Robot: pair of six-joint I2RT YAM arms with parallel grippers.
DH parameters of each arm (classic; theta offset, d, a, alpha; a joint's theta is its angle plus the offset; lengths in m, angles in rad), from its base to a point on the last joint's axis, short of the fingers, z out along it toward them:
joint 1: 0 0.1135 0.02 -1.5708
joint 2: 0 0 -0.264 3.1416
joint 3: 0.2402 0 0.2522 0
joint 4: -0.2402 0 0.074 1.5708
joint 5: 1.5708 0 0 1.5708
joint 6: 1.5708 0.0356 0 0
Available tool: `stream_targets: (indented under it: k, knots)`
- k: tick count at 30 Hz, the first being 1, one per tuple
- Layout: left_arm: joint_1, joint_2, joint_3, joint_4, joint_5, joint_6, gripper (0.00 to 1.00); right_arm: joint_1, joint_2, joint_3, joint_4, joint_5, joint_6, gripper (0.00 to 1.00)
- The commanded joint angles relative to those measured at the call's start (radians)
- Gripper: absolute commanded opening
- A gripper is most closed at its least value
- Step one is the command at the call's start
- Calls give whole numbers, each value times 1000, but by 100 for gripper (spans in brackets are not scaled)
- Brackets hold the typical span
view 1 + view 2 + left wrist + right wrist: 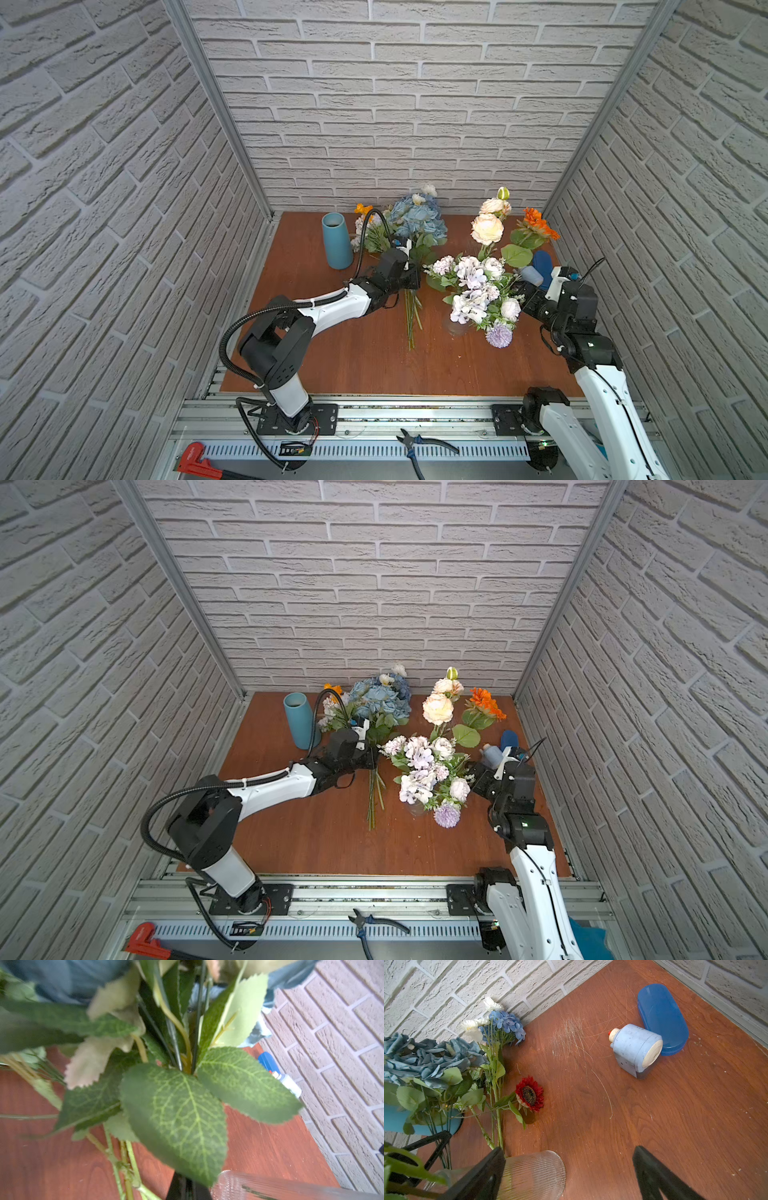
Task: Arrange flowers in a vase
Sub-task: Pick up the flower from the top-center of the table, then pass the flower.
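Pliers with dark handles (419, 442) lie on the metal rail at six o'clock, closest to me. Beyond them, over the brown wooden table (353, 365), the left gripper (409, 276) is clamped on the green stems (411, 320) of a bunch of pale blue roses (417, 218). The blooms point to twelve o'clock and the stem ends to six. A tall blue tapered vase (336, 241) stands at nine o'clock of that bunch.

Lilac-white sprays (473, 286) stand in a clear ribbed glass vase (457, 328) toward four o'clock, and in both top views they partly cover the right arm's tip. The right wrist view shows the right gripper (569, 1150): its jaws are wide apart with nothing between them, and one finger (483, 1174) is beside the glass vase; whether it touches, I cannot tell. That view alone also shows a small red bloom (529, 1094) lying on the wood.

Peach roses (487, 228) and an orange bloom (536, 222) lie toward one and two o'clock. The left wrist view shows mostly blurred green leaves (176, 1118).
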Motion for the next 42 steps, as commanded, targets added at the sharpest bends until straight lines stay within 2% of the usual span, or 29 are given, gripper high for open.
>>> stream_targets:
  k: [1, 14, 15, 17, 20, 23, 27, 30, 33, 42]
  knots:
    - [19, -74, -25, 120, -32, 38, 0, -5, -13, 56, 23, -12, -41, 97]
    - [84, -238, 11, 71, -103, 173, 0, -6, 29, 371, -142, 88, -123, 98]
    - [87, -245, 22, 81, -95, 185, 0, -6, 22, 381, -124, 49, -128, 97]
    - [90, -259, 45, 109, -73, 208, 0, -6, 4, 386, -36, -109, -168, 95]
    - [92, -269, 101, 135, -17, 247, 0, -5, 11, 413, 67, -295, -131, 95]
    - [92, -275, 150, 171, 53, 259, 0, -4, 53, 469, 120, -430, -106, 93]
    - [95, -279, 184, 254, 178, 235, 0, 17, 111, 470, 364, -619, 40, 90]
    - [95, -273, 187, 343, 292, 199, 0, 83, 148, 484, 485, -641, 93, 87]
    - [96, -267, 170, 447, 376, 156, 0, 202, 192, 521, 489, -595, 51, 83]
    - [104, -307, 172, 501, 405, 80, 0, 516, 365, 649, 307, -524, -180, 64]
